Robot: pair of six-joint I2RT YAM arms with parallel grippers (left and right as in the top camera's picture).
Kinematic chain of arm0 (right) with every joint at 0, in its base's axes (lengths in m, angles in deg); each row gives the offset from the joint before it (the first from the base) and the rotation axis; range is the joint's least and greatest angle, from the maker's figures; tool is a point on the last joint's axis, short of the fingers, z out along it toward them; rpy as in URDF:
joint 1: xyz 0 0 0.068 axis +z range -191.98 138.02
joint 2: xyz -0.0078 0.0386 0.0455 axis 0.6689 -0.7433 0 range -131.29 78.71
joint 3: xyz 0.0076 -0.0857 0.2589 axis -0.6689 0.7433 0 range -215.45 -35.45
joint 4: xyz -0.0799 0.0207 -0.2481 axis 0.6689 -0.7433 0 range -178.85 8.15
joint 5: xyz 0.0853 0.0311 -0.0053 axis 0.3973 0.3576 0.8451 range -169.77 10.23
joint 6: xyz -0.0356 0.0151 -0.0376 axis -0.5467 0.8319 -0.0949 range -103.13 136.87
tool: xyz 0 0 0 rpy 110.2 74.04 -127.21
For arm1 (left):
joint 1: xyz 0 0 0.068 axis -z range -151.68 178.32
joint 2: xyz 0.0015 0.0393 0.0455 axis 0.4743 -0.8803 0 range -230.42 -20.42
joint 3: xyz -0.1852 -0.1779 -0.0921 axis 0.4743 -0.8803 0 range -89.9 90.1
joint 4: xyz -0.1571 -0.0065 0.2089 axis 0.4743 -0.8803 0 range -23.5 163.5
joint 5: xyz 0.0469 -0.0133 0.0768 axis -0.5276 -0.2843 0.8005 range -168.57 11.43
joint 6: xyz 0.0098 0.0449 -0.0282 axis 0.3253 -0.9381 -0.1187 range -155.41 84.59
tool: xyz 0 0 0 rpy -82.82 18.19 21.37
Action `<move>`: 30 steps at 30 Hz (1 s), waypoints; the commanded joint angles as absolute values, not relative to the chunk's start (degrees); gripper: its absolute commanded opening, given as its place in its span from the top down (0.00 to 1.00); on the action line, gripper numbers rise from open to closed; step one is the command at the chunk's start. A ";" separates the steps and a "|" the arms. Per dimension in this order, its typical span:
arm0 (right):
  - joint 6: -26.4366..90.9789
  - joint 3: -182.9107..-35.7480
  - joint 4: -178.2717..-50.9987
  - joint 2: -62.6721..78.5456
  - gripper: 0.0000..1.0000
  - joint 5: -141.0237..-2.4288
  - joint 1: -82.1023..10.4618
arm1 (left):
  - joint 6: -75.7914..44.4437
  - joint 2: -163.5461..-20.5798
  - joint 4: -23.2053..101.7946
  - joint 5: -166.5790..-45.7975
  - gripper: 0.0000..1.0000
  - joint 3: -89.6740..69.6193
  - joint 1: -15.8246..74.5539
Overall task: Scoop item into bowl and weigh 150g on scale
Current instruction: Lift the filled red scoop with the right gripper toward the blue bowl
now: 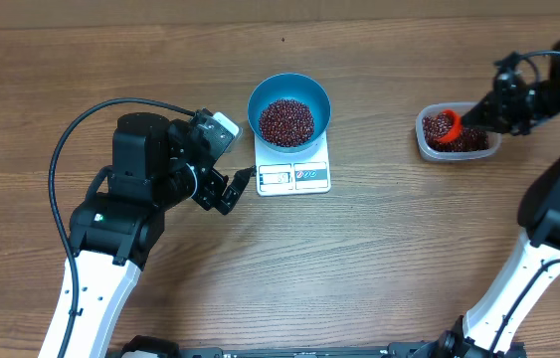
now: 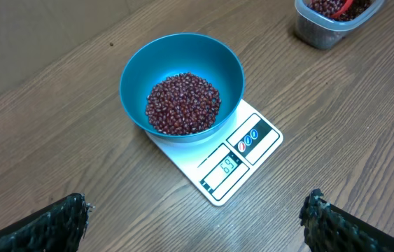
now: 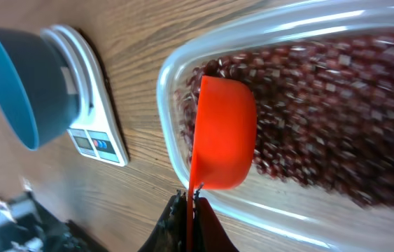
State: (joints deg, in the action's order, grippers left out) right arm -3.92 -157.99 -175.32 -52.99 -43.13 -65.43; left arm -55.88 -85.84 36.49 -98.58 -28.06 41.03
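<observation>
1. The left gripper (image 2: 193, 227) has its jaws wide apart and holds nothing. It hovers over the bare table (image 1: 379, 268).
2. The bowl (image 2: 183, 56) is straight ahead of the left gripper, a little past its fingertips. It sits on the scale (image 2: 245, 140) and covers the scale's far part.
3. The scale's display (image 2: 228, 166) is on the edge facing the left gripper. Digits show on it, but I can't read them reliably.
4. The beans (image 2: 183, 105) lie in a loose heap across the bowl's bottom, with blue wall showing all around above them.
5. The right gripper (image 3: 191, 210) has its jaws pressed together on the thin handle (image 3: 192, 192) of an orange scoop (image 3: 224, 133).
6. The scoop's cup is just ahead of the right fingertips, turned on its side inside the tub (image 3: 169, 105). Its outer shell faces the wrist camera, so I can't tell whether it is loaded.
7. The clear tub sits directly under and ahead of the right gripper, on the table. More beans fill its floor, blurred in the wrist view.
8. From the right gripper, the bowl and scale are well apart, off to its left. They stand between the two grippers, much nearer the left one.
</observation>
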 commanded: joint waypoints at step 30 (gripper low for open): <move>-13.39 -157.49 -178.97 -53.36 0.96 -8.94 -65.43 | -55.07 -86.00 36.62 -99.37 0.01 -28.15 40.72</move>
